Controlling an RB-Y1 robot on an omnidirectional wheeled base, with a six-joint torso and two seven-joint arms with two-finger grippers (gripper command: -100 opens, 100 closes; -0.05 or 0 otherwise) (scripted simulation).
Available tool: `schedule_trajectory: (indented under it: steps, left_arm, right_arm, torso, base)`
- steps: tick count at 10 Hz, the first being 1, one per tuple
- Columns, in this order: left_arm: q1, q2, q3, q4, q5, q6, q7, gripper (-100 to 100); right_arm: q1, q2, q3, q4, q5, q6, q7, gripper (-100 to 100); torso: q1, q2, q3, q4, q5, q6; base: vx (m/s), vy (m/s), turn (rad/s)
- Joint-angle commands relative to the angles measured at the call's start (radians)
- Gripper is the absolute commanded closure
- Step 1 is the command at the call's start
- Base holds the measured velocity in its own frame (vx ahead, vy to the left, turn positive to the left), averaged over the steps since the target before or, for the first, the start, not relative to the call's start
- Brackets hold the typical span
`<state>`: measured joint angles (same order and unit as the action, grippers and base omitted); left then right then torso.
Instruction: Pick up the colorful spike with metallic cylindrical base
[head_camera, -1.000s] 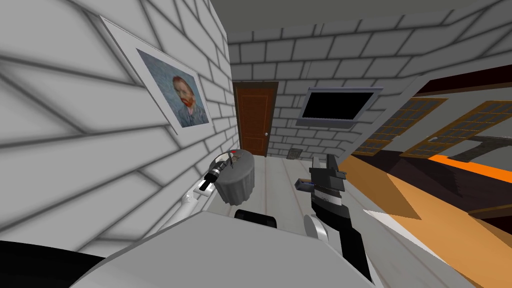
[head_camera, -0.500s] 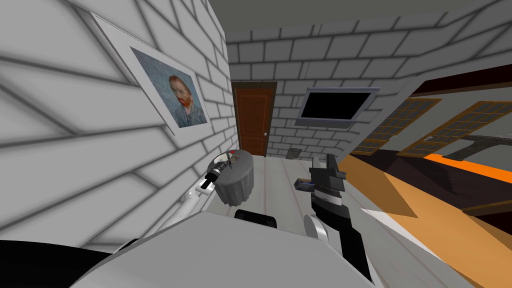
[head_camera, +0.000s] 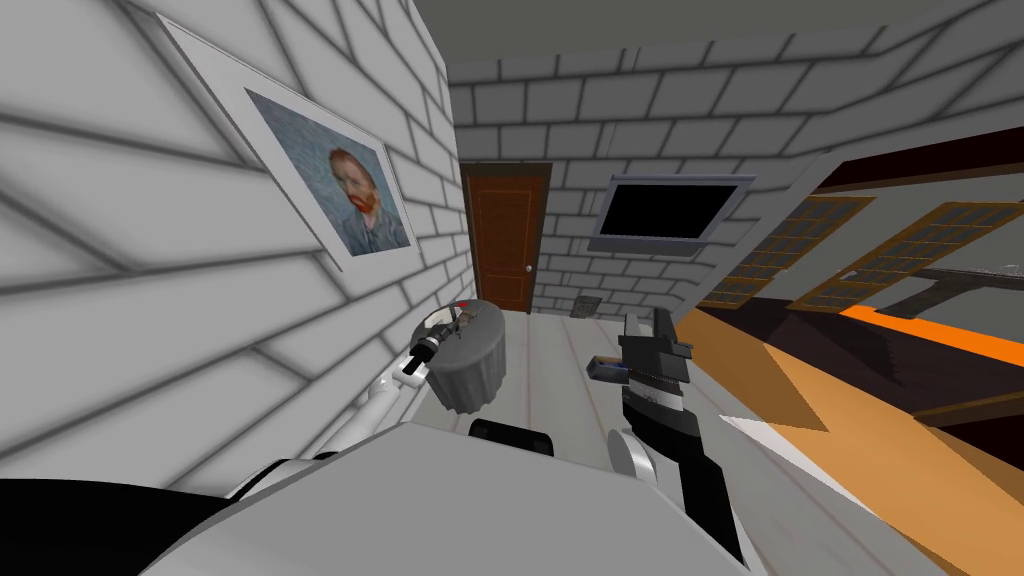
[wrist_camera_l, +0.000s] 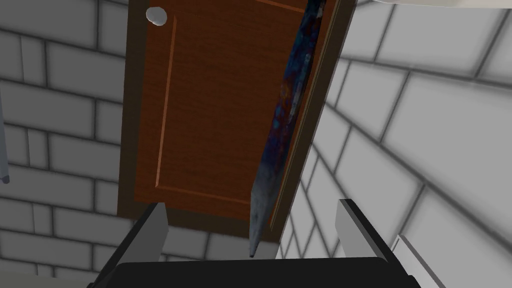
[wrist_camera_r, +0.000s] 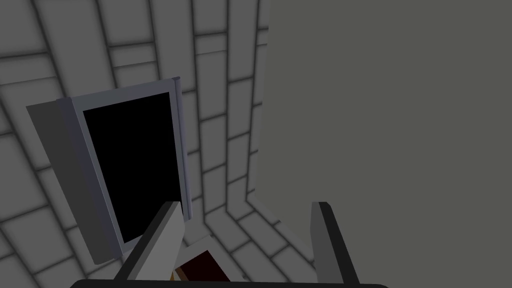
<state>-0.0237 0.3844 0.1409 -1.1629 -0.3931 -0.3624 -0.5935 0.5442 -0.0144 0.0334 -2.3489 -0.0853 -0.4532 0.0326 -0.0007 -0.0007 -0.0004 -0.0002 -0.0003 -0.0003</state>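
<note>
Both fingers (wrist_camera_l: 155, 230) of your left gripper (wrist_camera_l: 252, 203) stand wide apart and hold nothing. The spike (wrist_camera_l: 287, 115) sits between them, touching neither. Its long axis runs away from the hand, close to the gripper's own line and leaning a little toward one finger. Its dull grey end is nearest the gripper's body, and the blue, mottled length is beyond. Closing here looks like the next call. This hand is over the round draped table (head_camera: 478, 365); a white container is there. Your right gripper (wrist_camera_r: 246, 202) is well apart, open and empty.
</note>
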Motion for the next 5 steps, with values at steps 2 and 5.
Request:
schedule_trajectory:
  steps: [2,5]
  left_arm:
    - [-0.049,0.012,0.007,0.088,-0.022,0.002,-0.035,-100]
    - [-0.068,0.017,0.009,0.141,-0.030,0.003,-0.048,-100]
  right_arm:
    - [0.000,0.000,0.000,0.000,0.000,0.000,0.000,0]
    - [0.000,0.000,0.000,0.000,0.000,0.000,0.000,0]
  torso:
    - [-0.001,0.000,0.000,0.000,0.000,0.000]
    - [0.000,0.000,0.000,0.000,0.000,0.000]
  base:
    - [0.016,-0.024,-0.031]
    - [0.014,-0.016,-0.011]
